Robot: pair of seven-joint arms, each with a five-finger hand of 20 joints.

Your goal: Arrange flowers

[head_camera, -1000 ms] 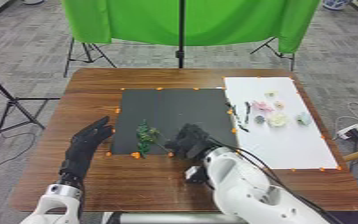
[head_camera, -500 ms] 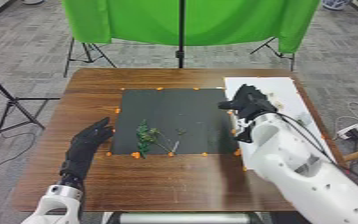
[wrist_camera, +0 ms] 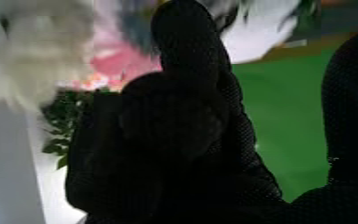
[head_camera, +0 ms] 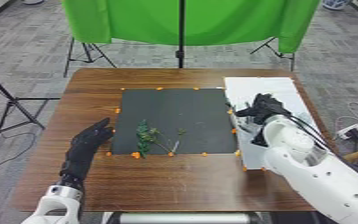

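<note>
The right robot hand (head_camera: 265,106) is over the white sheet (head_camera: 254,85) on the table (head_camera: 140,185), nearly closed, nothing visibly gripped. The right wrist view shows a pale flower (wrist_camera: 51,55) and a pink flower (wrist_camera: 127,62) near it. Both look light, the petals soft and easily crushed; a gentle pinch on the probably firmer stem should suit. The left robot hand (head_camera: 90,135), open, is beside the dark mat (head_camera: 171,107), where a green sprig (head_camera: 143,135) lies.

Right hand (wrist_camera: 180,130), black-gloved; near it were one cream flower (wrist_camera: 47,55); one pink flower (wrist_camera: 127,64); green leaves (wrist_camera: 63,112); beyond, green cloth (wrist_camera: 286,100).
</note>
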